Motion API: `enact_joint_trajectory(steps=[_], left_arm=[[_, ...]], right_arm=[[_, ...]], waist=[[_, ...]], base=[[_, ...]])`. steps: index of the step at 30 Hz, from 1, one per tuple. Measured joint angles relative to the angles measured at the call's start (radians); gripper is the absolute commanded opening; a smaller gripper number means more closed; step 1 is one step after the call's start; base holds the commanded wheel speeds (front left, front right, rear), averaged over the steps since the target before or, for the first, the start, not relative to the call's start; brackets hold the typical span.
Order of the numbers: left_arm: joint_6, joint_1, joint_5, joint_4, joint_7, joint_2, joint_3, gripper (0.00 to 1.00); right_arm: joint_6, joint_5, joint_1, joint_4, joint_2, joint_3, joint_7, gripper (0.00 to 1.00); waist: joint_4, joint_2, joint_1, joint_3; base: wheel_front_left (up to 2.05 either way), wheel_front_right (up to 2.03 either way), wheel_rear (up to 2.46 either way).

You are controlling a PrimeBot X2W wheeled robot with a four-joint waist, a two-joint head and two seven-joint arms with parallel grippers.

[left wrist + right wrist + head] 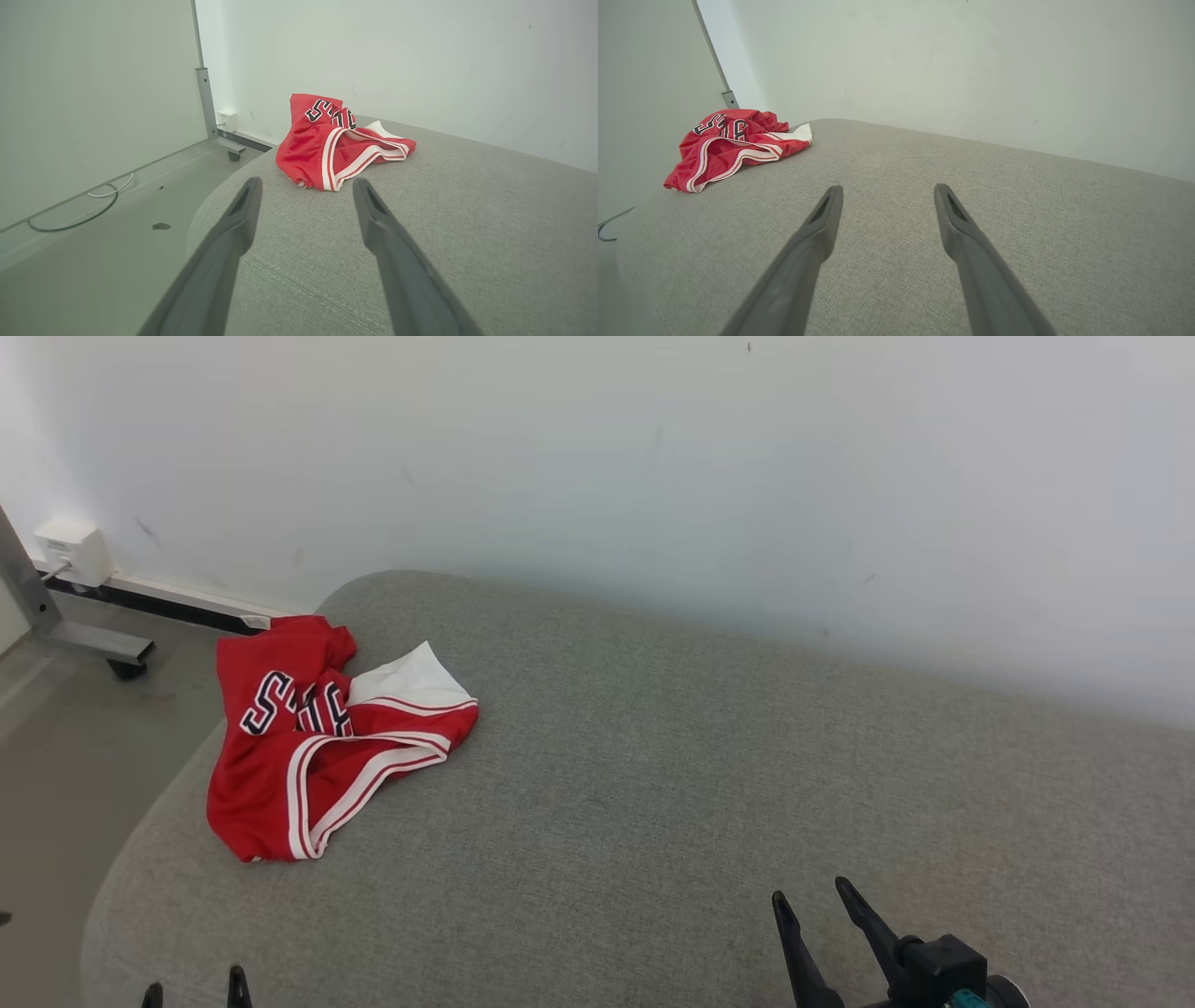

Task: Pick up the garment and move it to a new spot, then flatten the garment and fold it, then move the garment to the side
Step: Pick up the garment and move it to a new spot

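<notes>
Pickup's not started: your left gripper and right gripper both gape empty, so reach left for that crumpled red jersey.

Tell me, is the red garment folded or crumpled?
Crumpled. The red garment lies bunched in uneven creases on the grey cushion, its lettering partly hidden.

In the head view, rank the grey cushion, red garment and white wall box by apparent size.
Grey cushion, largest.
Red garment, next.
White wall box, smallest, though it sits farthest from the camera.
</notes>
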Motion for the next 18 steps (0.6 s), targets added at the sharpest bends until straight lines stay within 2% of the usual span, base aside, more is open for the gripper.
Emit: enact_joint_trajectory(steps=[8,12,18], left_arm=[[0.001,-0.088,0.001,0.087,0.0,0.007,-0.005,1.0],[0.005,-0.193,-0.01,0.174,0.029,0.022,-0.003,1.0],[0.021,-0.398,-0.074,0.319,0.097,0.06,0.049,1.0]], right_arm=[[0.0,-0.018,0.0,-0.018,0.0,-0.003,0.012,1.0],[0.0,-0.029,0.001,-0.039,0.0,0.007,0.029,1.0],[0.0,-0.072,-0.035,-0.097,-0.001,0.041,0.075,1.0]], waist=[[-0.028,0.0,0.0,0.02],[-0.044,0.0,0.0,0.04],[-0.083,-0.0001,0.0001,0.098]], base=[[0.0,0.0,0.0],[0.0,0.0,0.0],[0.0,0.0,0.0]])
